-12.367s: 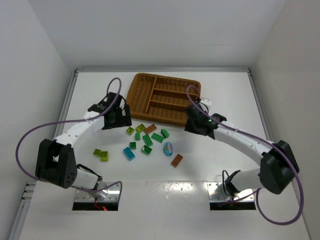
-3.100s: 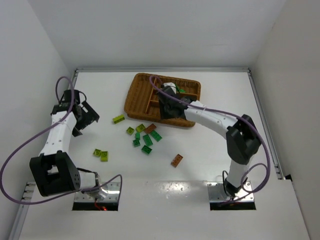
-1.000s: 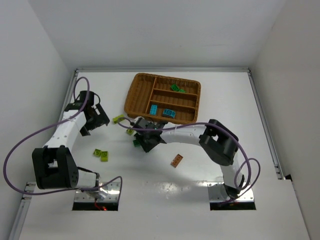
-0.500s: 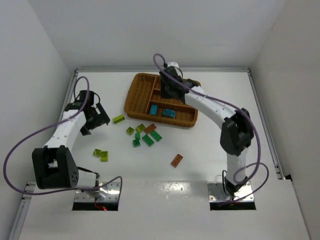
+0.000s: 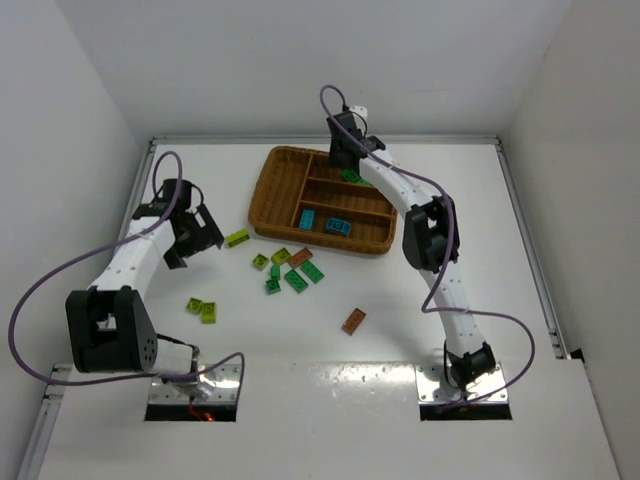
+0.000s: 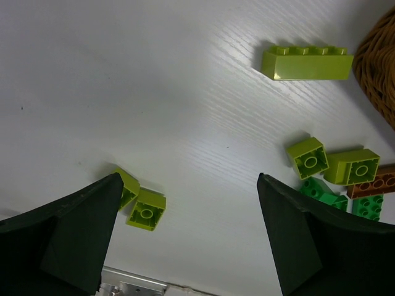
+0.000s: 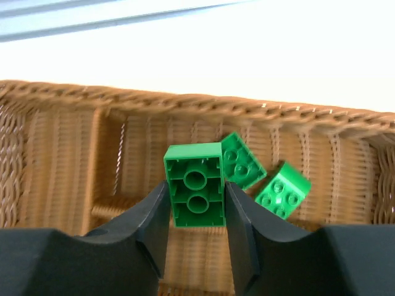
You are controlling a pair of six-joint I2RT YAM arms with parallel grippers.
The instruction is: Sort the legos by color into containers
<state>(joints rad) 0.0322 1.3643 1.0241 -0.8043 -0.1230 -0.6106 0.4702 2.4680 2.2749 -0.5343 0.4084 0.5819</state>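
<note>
My right gripper (image 7: 196, 213) is shut on a dark green lego (image 7: 196, 192), held underside up just above the far slot of the brown wicker tray (image 7: 185, 102). Two green legos (image 7: 242, 160) lie in that slot. From above, the right gripper (image 5: 343, 158) hangs over the tray's (image 5: 272, 195) back edge. Two blue-teal legos (image 5: 338, 227) lie in a nearer slot. My left gripper (image 6: 188, 228) is open and empty above the table, left of a long lime lego (image 6: 307, 63). From above, the left gripper (image 5: 205, 232) sits just left of this lime lego (image 5: 237, 238).
A loose group lies in front of the tray: lime legos (image 5: 281, 256), an orange-brown one (image 5: 300, 257) and green ones (image 5: 297, 280). Two lime legos (image 5: 201, 309) lie apart at the left, also seen by the left wrist (image 6: 146, 209). One orange-brown lego (image 5: 353, 321) lies nearer the bases.
A second ago my right gripper was down at the loose group. It has since carried a green lego up over the tray's far slot. The left arm has barely moved.
</note>
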